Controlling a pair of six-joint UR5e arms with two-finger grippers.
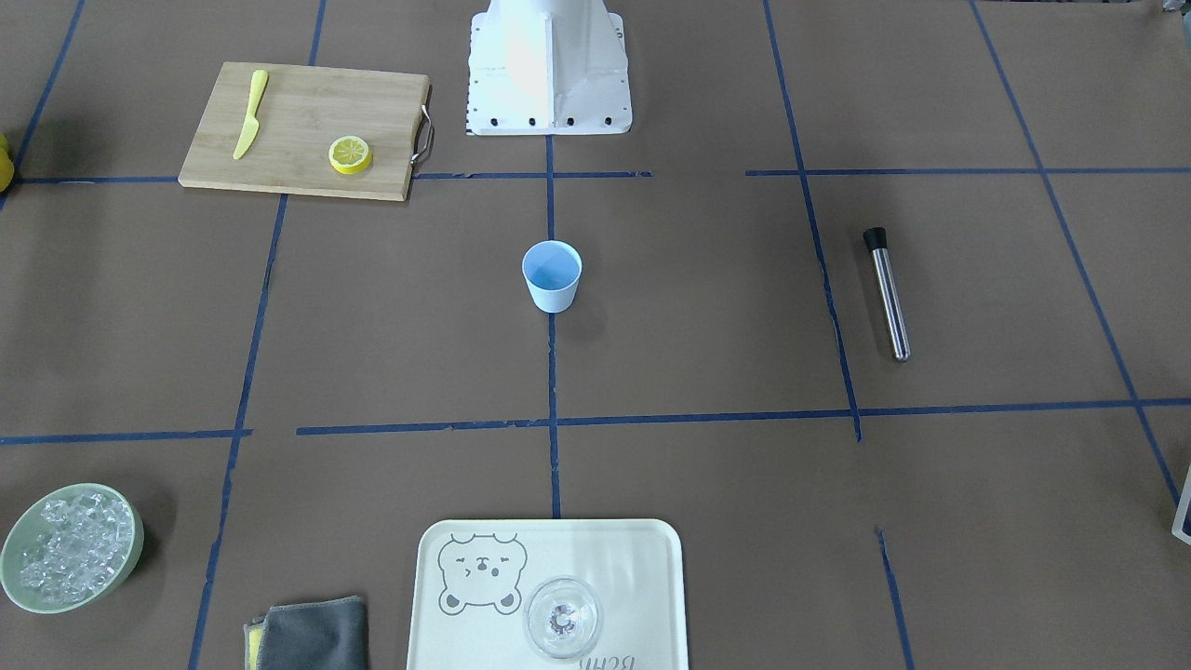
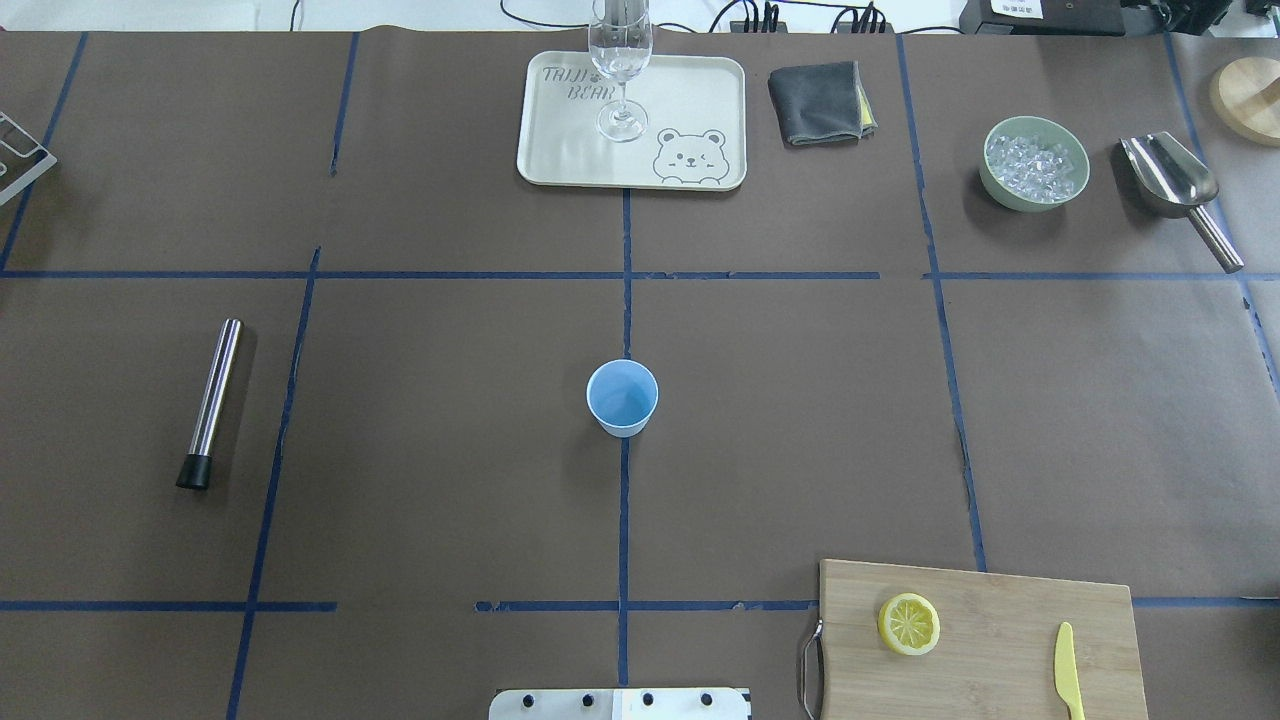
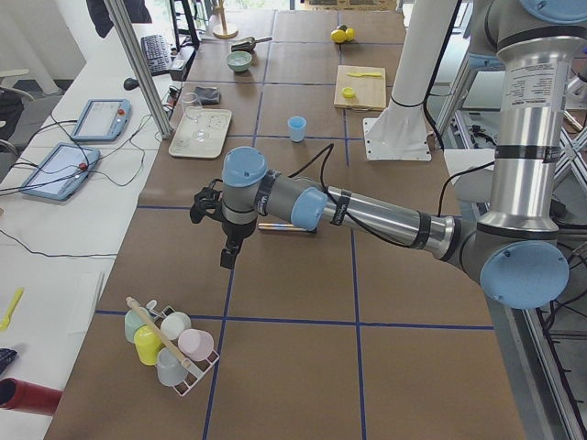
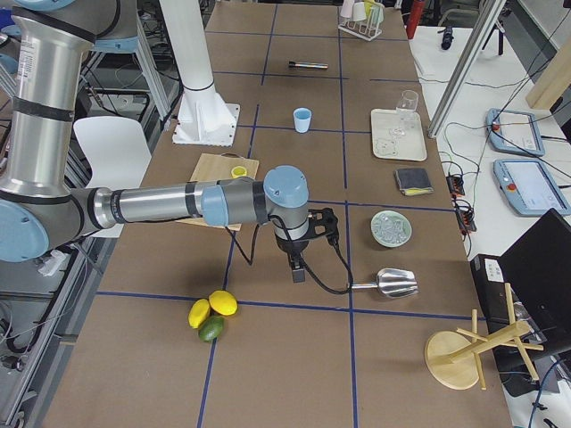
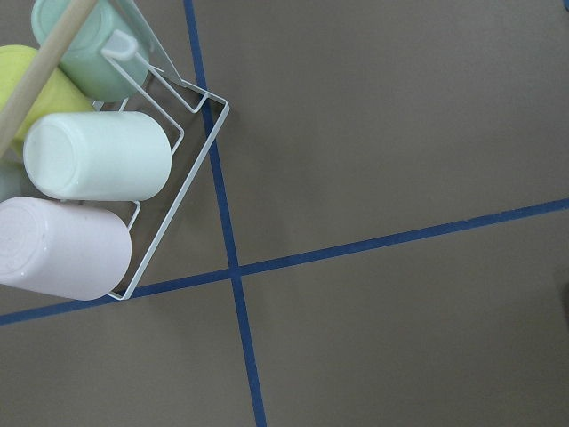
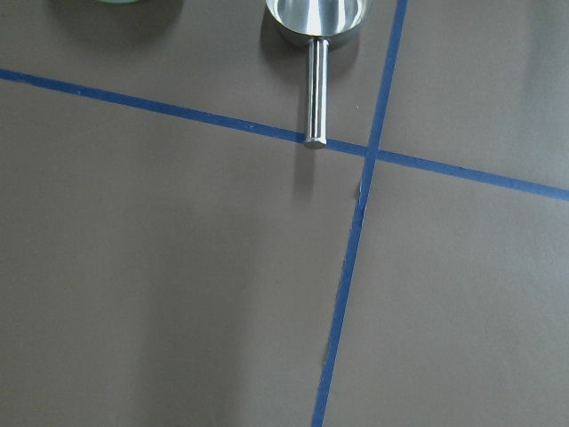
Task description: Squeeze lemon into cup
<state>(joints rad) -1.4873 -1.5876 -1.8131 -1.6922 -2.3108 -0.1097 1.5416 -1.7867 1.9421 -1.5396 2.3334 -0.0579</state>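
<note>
While both arms hung well above the far ends of the bench, the lemon lay on a bamboo cutting board at the robot's near right. It was a small round yellow piece with a pale segmented cut face. It sat on the board's half nearer the metal handle, well apart from the yellow knife by the opposite edge. The cup, light blue, tapered and without a handle, stood at the bench's centre on a blue tape line. Between the lemon and the cup lay only brown paper crossed by tape. A steel muddler with a black cap lay to the robot's left. Along the far side were a bear-printed tray carrying a stemmed glass, a grey cloth, a green bowl of ice and a metal scoop. The lemon lay flat, cut face up, with no long axis to tell. The cup stood upright, mouth up. The left pincer hung near a wire rack of cups, and the right pincer near the scoop. I cannot tell whether either was open or closed.
</note>
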